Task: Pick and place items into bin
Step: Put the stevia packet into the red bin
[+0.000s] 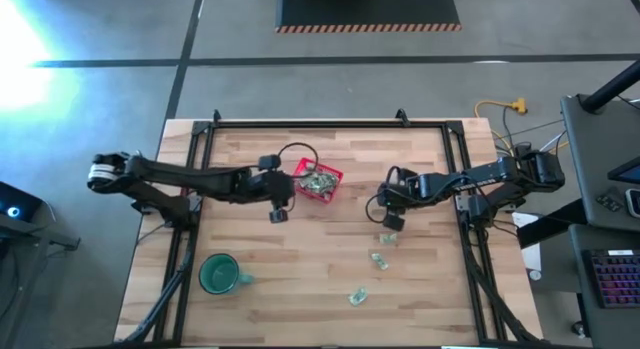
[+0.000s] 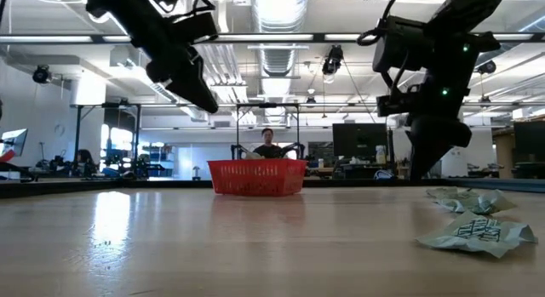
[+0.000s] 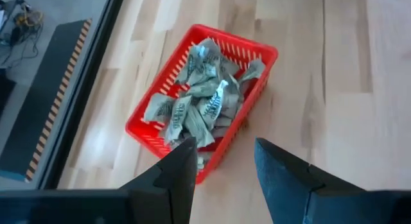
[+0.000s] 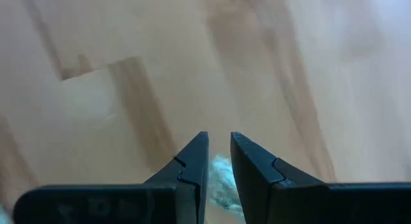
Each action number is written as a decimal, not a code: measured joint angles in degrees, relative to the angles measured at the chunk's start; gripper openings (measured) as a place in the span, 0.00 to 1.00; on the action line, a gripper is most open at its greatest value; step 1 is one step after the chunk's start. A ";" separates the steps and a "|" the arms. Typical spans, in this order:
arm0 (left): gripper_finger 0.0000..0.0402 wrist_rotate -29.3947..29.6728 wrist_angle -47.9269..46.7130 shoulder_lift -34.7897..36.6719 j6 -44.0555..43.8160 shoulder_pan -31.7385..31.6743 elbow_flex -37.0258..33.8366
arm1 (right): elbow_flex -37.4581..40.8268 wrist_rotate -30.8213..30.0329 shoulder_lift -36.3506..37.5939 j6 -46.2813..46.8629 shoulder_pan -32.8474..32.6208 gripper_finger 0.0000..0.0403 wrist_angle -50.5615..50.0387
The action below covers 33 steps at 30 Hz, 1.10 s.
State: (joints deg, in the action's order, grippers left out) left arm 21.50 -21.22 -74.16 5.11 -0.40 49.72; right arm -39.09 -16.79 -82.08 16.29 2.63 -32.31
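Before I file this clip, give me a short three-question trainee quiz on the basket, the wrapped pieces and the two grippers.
1. True or false: the red mesh basket already holds wrapped pieces.
2. Which gripper has a wrapped piece between its fingers? A) left gripper B) right gripper C) neither
3. Fill in: about ___ loose pieces lie on the wooden table.

Key
1. True: a heap of pale green-and-white pieces fills it.
2. C: the right wrist view shows a pale piece on the table beyond its empty fingers; the left gripper hangs open and empty beside the basket.
3. Three, all on the right side of the table in the high view.
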 joint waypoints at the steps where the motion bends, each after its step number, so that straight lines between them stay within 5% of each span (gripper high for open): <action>1: 0.35 0.01 0.33 0.74 -0.54 0.04 -0.58 | 0.00 -0.76 0.02 0.82 0.00 0.14 -0.33; 20: 0.35 0.00 3.35 5.42 -4.77 0.15 -5.95 | 2.43 -1.32 -0.04 6.76 0.18 0.45 -1.07; 33: 0.35 -0.16 5.19 5.06 -4.85 0.15 -6.02 | 4.04 0.13 -0.04 13.80 3.25 0.45 -2.26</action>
State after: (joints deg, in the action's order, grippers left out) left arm 21.34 -16.03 -69.09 0.26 -0.25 43.70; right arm -35.05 -16.66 -82.13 30.09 5.88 -34.57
